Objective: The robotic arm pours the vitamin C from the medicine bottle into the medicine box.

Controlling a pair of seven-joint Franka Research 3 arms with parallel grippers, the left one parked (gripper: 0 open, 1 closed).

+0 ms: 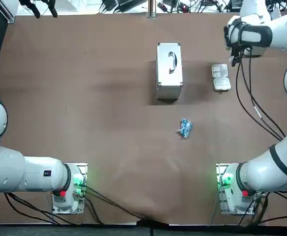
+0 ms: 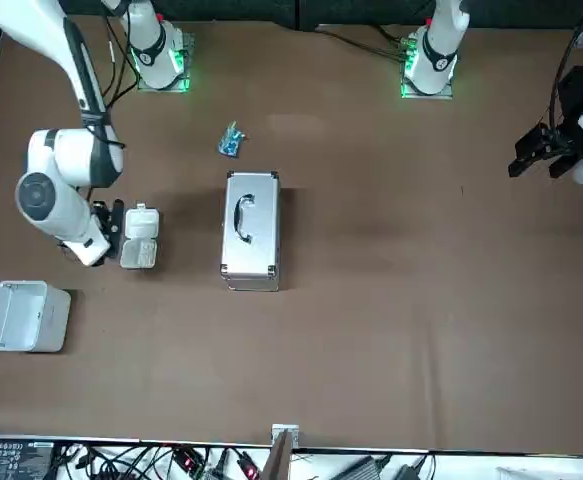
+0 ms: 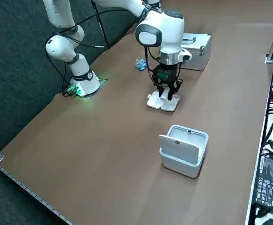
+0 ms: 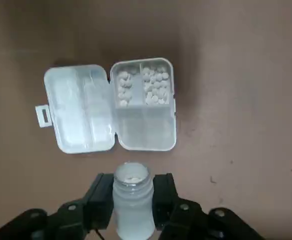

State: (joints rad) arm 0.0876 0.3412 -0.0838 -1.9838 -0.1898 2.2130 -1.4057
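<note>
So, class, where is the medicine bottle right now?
In the right wrist view, the medicine bottle is gripped by the right gripper, beside the open medicine box. Overhead, that is the table's far right, right of the metal case.

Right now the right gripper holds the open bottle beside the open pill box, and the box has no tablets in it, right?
Not quite. The medicine box is not empty: the right wrist view shows white tablets in two of its compartments. The rest holds: the right gripper is shut on the open bottle beside the open box.
</note>
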